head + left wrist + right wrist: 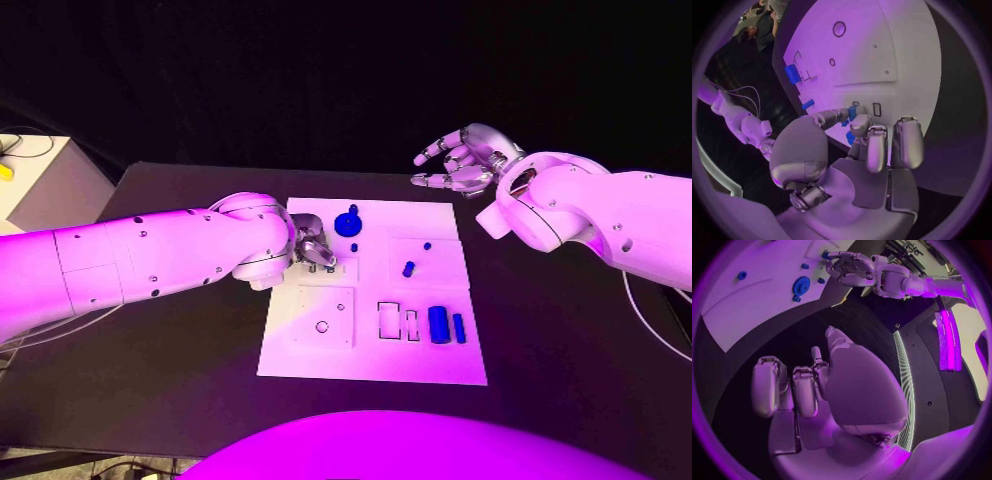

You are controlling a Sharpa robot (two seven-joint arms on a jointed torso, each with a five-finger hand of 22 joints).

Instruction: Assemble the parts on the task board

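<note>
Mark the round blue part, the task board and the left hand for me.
round blue part [348, 222]: head view, its disc face.
task board [375, 360]: head view, bare near edge.
left hand [313, 250]: head view, its fingers over the board.

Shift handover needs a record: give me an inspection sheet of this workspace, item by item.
Surface: black table, with the white task board lying flat in its middle.
Job's things: a round blue part near the board's far edge; a small blue peg mid-board; two blue blocks side by side near the right edge.
Clutter: nothing seen on the table.
Hands: left hand is over the board's left edge, fingers pinching a small blue part; right hand is raised beyond the board's far right corner, fingers loosely curled, holding nothing.
Cables: a thin cable trails along the right arm.
Surroundings: dark; a pale cabinet at left.
</note>
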